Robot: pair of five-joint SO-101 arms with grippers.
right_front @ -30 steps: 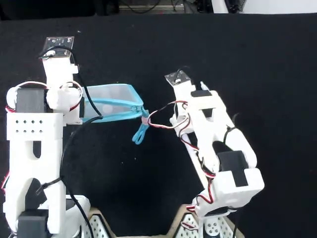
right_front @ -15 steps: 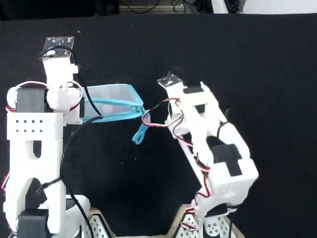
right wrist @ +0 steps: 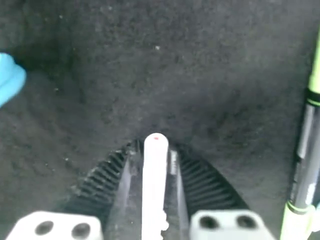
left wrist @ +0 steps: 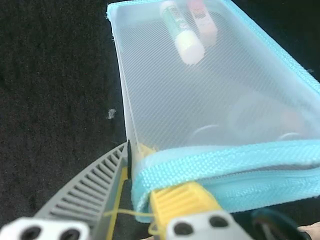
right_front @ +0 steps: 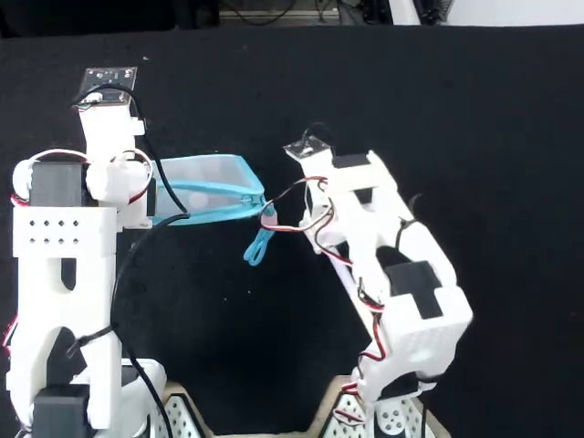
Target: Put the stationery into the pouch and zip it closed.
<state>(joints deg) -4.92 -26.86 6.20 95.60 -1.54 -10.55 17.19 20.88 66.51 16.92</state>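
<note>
The light blue mesh pouch (right_front: 205,187) is held up over the black table between the arms. My left gripper (left wrist: 142,192) is shut on the pouch (left wrist: 210,100) at one end of its zipper edge. Through the mesh I see a white-and-green stick (left wrist: 181,31) and a pink one (left wrist: 202,17) inside. My right gripper (right wrist: 152,147) is closing on a white pen (right wrist: 154,185) with a red-dotted tip. In the high view that pen's tip (right_front: 267,219) sits to the right of the pouch's near corner. A green pen (right wrist: 306,160) lies on the table beside the right gripper.
A blue strap loop (right_front: 258,245) trails from the pouch's corner toward the table's front, and its end (right wrist: 9,79) is seen ahead of the right gripper. Red and white cables (right_front: 297,214) hang off the right arm. Black cloth covers the whole table (right_front: 474,137).
The right arm's wrist has swung a little to the left, toward the pouch, its gripper now closing on the white pen. The left arm and the pouch have stayed put.
</note>
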